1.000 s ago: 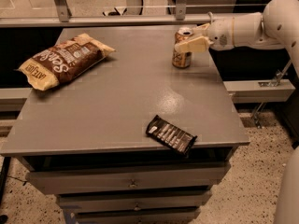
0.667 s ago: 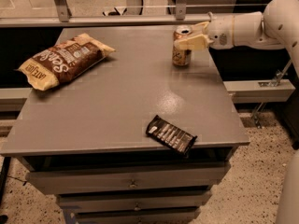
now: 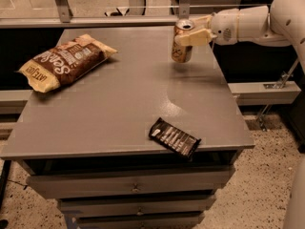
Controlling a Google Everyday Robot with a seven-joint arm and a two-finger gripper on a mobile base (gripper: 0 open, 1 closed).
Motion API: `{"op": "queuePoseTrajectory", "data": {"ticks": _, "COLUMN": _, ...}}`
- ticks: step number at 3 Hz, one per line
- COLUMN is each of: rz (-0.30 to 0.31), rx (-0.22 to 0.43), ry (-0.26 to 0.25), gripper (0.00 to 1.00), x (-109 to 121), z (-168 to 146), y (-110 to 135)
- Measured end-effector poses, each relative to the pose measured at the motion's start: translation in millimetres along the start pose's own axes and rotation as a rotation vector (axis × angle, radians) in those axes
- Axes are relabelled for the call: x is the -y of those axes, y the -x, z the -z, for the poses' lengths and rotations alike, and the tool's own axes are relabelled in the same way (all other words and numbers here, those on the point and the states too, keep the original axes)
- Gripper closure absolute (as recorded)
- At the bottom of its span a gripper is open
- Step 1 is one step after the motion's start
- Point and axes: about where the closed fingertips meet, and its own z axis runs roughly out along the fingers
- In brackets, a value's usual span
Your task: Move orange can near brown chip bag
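The orange can (image 3: 181, 46) is upright at the back right of the grey table (image 3: 119, 104), held a little above the tabletop with a shadow under it. My gripper (image 3: 191, 29) comes in from the right on a white arm (image 3: 252, 23) and is shut on the can's upper part, one pale finger (image 3: 193, 36) across its front. The brown chip bag (image 3: 66, 61) with yellow ends lies flat at the back left of the table, far from the can.
A small black snack-bar wrapper (image 3: 174, 138) lies at the table's front edge, right of centre. A metal rail and glass partition (image 3: 95, 18) run behind the table. Drawers (image 3: 133, 187) sit below the tabletop.
The gripper has raised the can off the tabletop and carried it slightly left. The chip bag and the wrapper have not moved.
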Motion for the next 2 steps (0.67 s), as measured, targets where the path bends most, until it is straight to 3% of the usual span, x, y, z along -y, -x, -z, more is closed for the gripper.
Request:
{"op": "queuePoseTrajectory", "data": {"ticks": 1, "rz": 0.000, "rx": 0.000, "ry": 0.000, "gripper": 1.00, "x": -0.1, "z": -0.2, "y": 0.0}}
{"op": "queuePoseTrajectory", "data": {"ticks": 2, "rz": -0.018, "rx": 0.058, "ry": 0.054, "gripper": 1.00, "x": -17.1, "z": -28.7, "y": 9.0}}
